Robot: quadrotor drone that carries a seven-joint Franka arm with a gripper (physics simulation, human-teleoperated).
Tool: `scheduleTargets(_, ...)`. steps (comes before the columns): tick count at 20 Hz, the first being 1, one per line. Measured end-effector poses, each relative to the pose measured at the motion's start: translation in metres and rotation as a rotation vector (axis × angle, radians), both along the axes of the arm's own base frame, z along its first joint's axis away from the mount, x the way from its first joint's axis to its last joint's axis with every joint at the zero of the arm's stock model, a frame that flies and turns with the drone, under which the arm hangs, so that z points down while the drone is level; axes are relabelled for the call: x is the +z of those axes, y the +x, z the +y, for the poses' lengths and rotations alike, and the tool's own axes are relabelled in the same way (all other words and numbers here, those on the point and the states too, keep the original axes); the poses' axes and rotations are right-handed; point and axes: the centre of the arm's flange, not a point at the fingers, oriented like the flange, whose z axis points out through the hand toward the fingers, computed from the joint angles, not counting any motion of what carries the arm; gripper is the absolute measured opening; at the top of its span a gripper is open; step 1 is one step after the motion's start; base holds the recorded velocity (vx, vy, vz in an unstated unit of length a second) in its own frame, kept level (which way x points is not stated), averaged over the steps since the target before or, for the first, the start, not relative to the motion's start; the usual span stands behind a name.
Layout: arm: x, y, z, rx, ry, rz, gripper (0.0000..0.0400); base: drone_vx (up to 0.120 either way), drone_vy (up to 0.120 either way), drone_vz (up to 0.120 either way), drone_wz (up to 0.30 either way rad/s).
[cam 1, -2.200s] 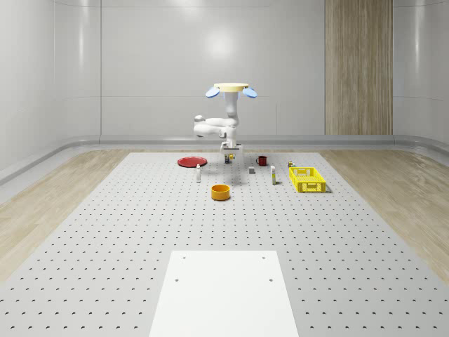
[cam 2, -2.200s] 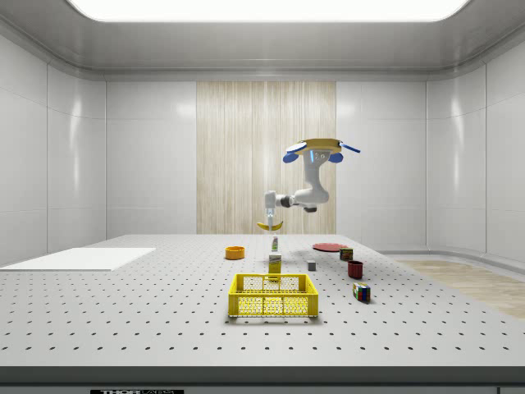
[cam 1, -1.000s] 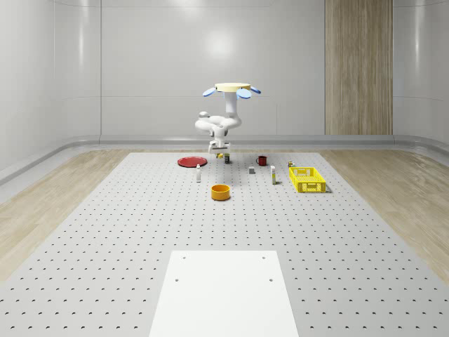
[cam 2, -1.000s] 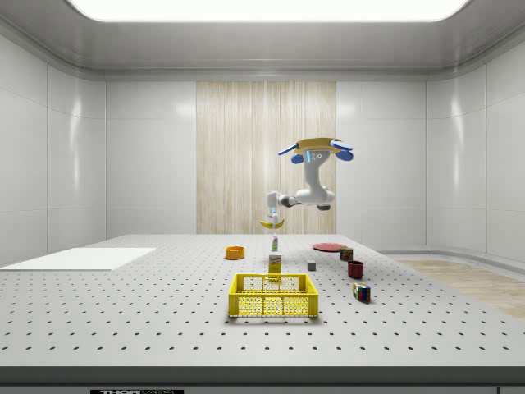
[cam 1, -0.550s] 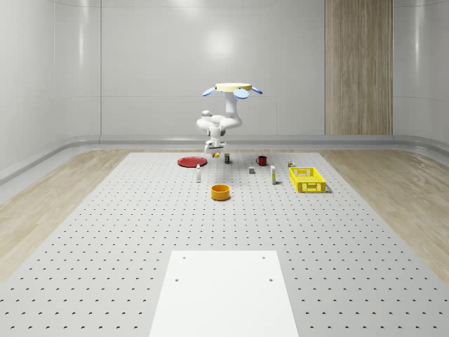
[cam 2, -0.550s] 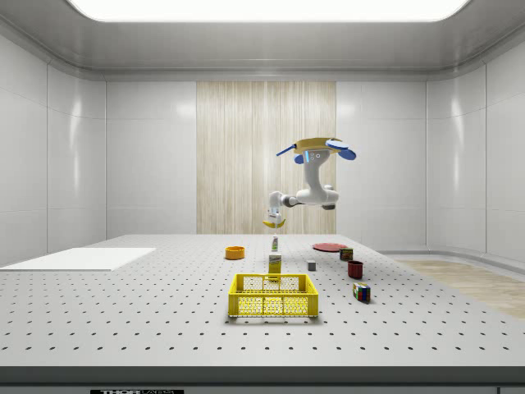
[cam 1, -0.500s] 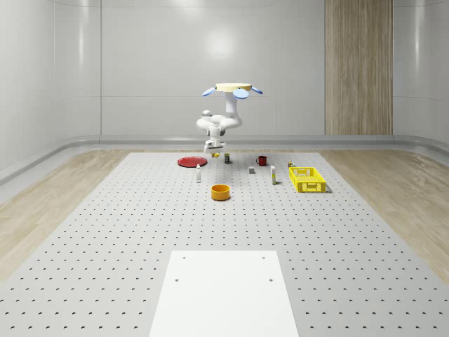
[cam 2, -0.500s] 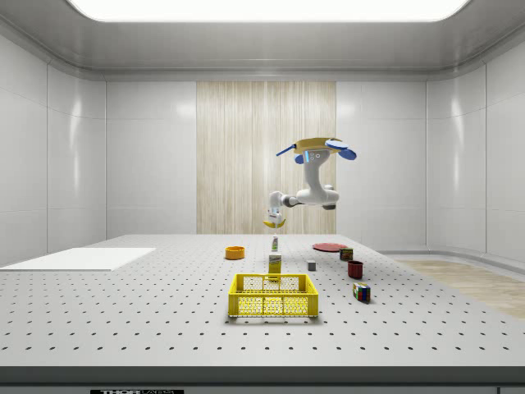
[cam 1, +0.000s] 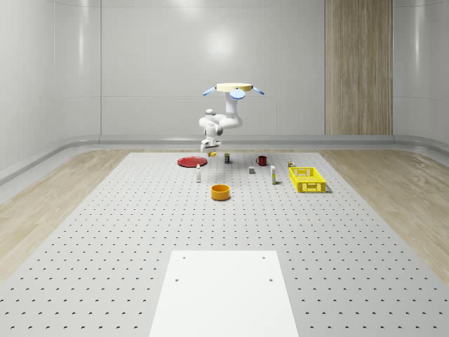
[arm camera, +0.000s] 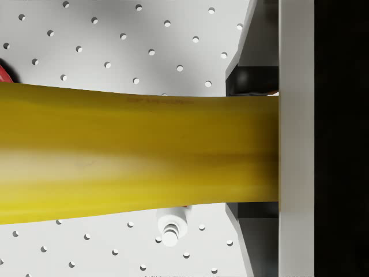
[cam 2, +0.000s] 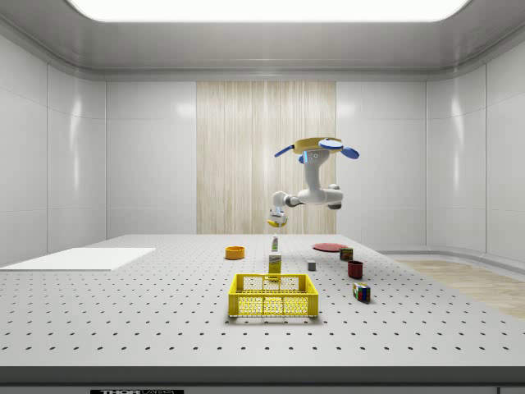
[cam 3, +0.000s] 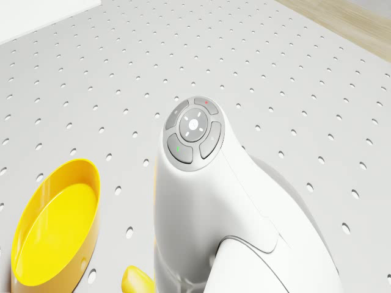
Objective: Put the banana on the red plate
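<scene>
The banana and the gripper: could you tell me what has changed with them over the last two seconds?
The gripper has carried the banana toward the whole-scene view's left, nearer the red plate, and somewhat higher; it is not yet over the plate. The drone has stayed hovering over the table, drifting only slightly. The grip on the banana is unchanged, and the orange bowl and yellow basket have not moved.

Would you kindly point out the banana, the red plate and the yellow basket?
banana [arm camera: 138,153]: wrist view, middle of its peel.
red plate [cam 1: 189,162]: whole-scene view, its centre.
yellow basket [cam 2: 273,305]: side view, near wall.
</scene>
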Motion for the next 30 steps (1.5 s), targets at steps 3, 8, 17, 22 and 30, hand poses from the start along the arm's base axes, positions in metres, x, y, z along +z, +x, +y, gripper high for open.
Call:
scheduleTargets(3, 0.0000, 0.0000, 0.0000, -0.090, 0.000, 0.000, 0.0199, 0.000, 0.000, 0.000, -0.300)
scheduleTargets(8, -0.0001, 0.0000, 0.0000, -0.240, -0.001, -0.001, 0.0199, 0.000, 0.000, 0.000, -0.300)
scheduleTargets(17, -0.0001, 0.0000, -0.0001, -0.510, -0.002, -0.002, 0.0199, 0.000, 0.000, 0.000, -0.300)
scheduleTargets(22, -0.0001, 0.0000, -0.0001, -0.660, -0.002, -0.002, 0.0199, 0.000, 0.000, 0.000, -0.300)
scheduleTargets(30, -0.0002, -0.0001, -0.0002, -0.900, -0.002, -0.003, 0.0199, 0.000, 0.000, 0.000, -0.300)
